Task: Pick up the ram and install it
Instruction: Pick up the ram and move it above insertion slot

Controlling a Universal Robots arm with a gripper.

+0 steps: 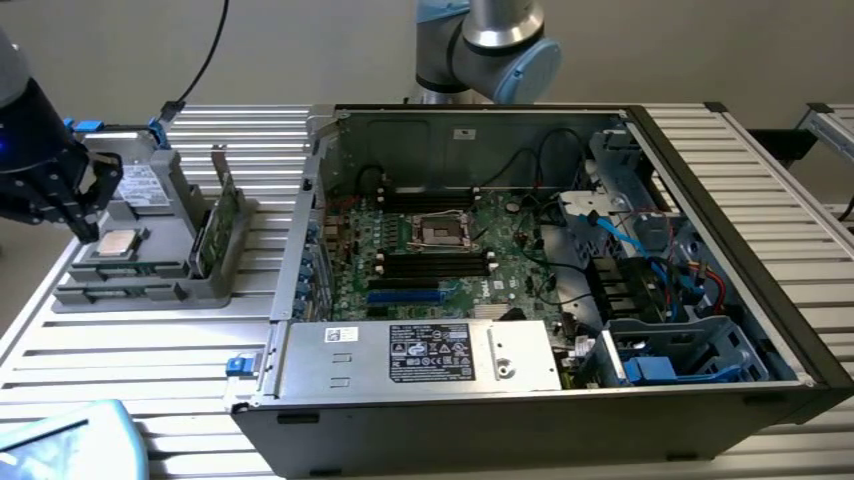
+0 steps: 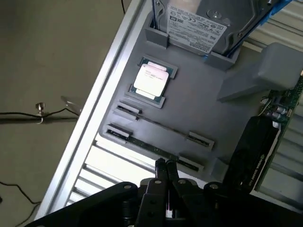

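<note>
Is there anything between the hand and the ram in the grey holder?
Nothing visible stands between them. The shut hand hangs close over the ram, which sits on edge in the grey holder; the processor and the black card sit apart.

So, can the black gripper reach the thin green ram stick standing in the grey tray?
Probably yes: the gripper hangs close above the ram stick with nothing between them, though it is shut now.

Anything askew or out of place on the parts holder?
Nothing stands out: the processor lies flat in its recess, the ram stands on edge between its clips, the hard drive sits upright in the holder.
</note>
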